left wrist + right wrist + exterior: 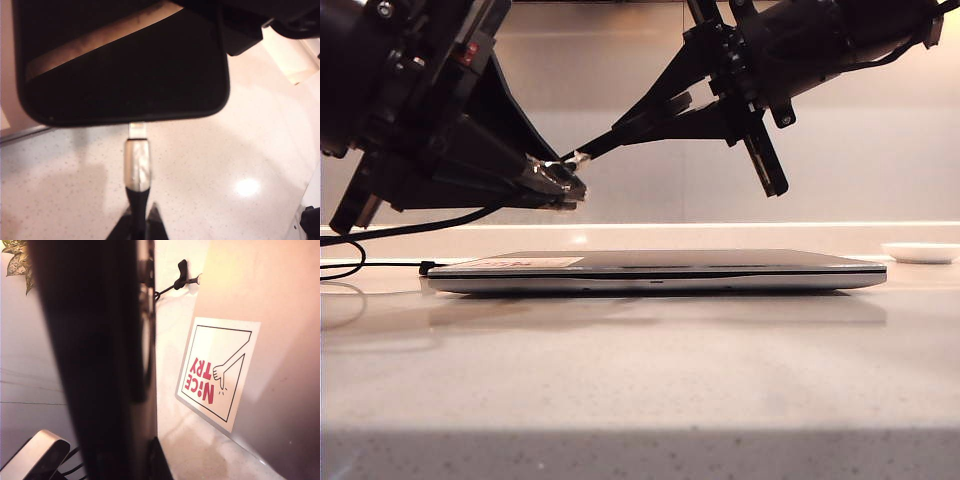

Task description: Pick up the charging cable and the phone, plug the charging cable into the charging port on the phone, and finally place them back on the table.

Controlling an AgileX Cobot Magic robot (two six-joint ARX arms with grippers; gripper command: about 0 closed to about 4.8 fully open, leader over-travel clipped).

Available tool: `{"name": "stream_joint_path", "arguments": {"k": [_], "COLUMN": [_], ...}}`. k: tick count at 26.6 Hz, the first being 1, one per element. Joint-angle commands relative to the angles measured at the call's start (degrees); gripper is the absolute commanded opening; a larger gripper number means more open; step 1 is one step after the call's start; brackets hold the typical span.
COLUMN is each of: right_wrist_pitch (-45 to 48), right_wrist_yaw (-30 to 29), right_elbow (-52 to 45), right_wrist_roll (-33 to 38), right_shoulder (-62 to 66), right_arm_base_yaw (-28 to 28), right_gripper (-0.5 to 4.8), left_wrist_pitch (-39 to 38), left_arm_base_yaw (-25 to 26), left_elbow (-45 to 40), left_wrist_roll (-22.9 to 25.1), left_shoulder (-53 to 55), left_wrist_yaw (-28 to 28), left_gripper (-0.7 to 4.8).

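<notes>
In the left wrist view the phone (pixel 125 65) is a black slab held in the air. The silvery plug (pixel 137 162) of the charging cable (pixel 137 197) points at the middle of the phone's short end edge, its tip touching that edge. The charging port is hidden behind the tip. My left gripper (pixel 139 220) is shut on the black cord just behind the plug. In the exterior view my left gripper (pixel 558 182) and the plug (pixel 572 160) hang above the table (pixel 640 370). My right gripper (pixel 665 112) reaches in from the upper right, shut on the phone (pixel 620 135), seen edge-on. Up close the phone (pixel 100 365) fills my right gripper (pixel 125 462).
A closed silver-grey laptop (pixel 660 270) with a "NICE TRY" sticker (pixel 217 370) lies on the table below both grippers. Its own black cord (pixel 380 264) plugs in at its left edge. A white dish (pixel 920 252) sits at the far right.
</notes>
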Motion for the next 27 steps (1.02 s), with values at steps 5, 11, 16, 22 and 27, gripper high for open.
{"name": "stream_joint_path", "arguments": {"k": [5, 11, 16, 22, 27], "right_wrist_pitch": [2.6, 2.6, 2.5, 1.9, -0.6], "right_wrist_yaw": [-1.8, -2.6, -3.1, -3.8, -4.2], "right_elbow": [0.2, 0.2, 0.2, 0.2, 0.2], "right_wrist_roll": [-2.4, -2.3, -1.8, -3.8, -6.5], "right_shoulder": [-0.6, -0.6, -0.6, -0.6, -0.6], "right_arm_base_yaw": [0.3, 0.6, 1.9, 3.0, 2.9], "right_gripper": [-0.06, -0.06, -0.06, -0.06, -0.06], "left_wrist_pitch": [2.4, 2.4, 2.4, 2.3, 2.2], "left_arm_base_yaw": [0.0, 0.0, 0.0, 0.0, 0.0], "left_elbow": [0.2, 0.2, 0.2, 0.2, 0.1], "left_wrist_roll": [-0.2, -0.2, -0.2, -0.1, -0.2], "left_shoulder": [-0.1, -0.1, -0.1, -0.1, -0.1], "left_wrist_yaw": [0.0, 0.0, 0.0, 0.0, 0.0], "left_gripper": [-0.06, -0.06, -0.06, -0.06, -0.06]}}
